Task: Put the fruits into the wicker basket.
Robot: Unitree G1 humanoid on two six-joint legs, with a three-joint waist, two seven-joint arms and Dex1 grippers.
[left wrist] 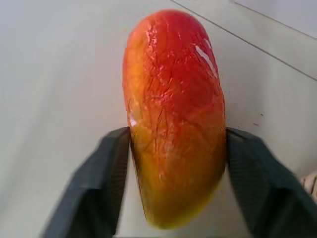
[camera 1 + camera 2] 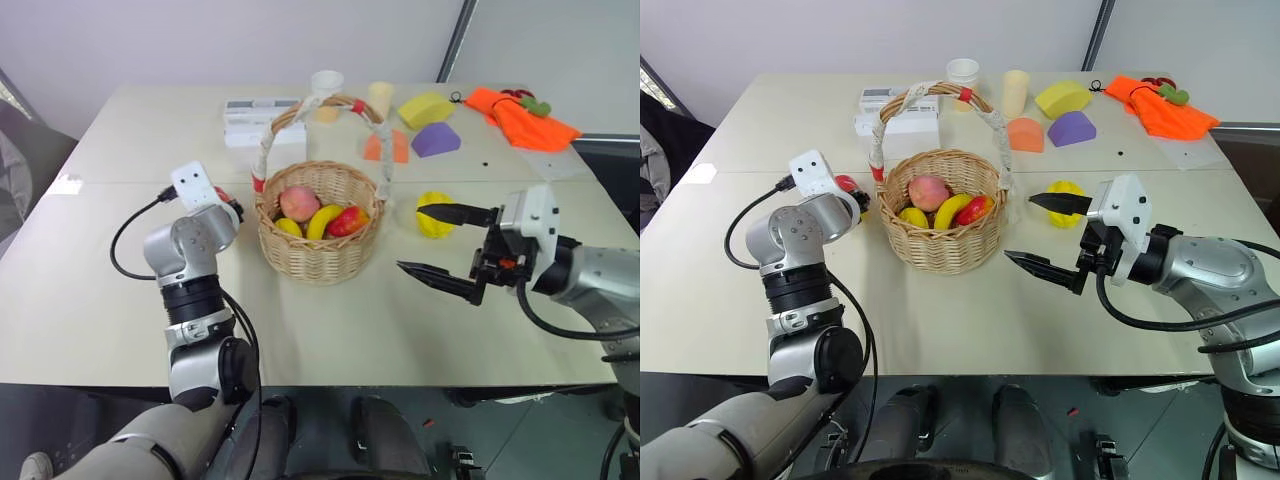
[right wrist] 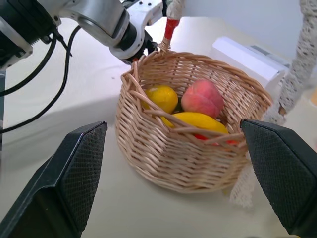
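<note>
The right gripper (image 2: pixel 440 240) hangs wide open and empty to the right of the basket. Further in, the left gripper (image 1: pixel 173 148) is clamped on the mango (image 1: pixel 173 114), just beside the wicker basket (image 2: pixel 320 255). The smooth mango may slip out or hit the rim. The ribbed yellow fruit (image 2: pixel 433 215) waits behind.

Glossy, film-wrapped mango (image 1: pixel 173 119); rough woven wicker basket (image 3: pixel 188 148); matt, smooth table (image 2: pixel 120 300).
</note>
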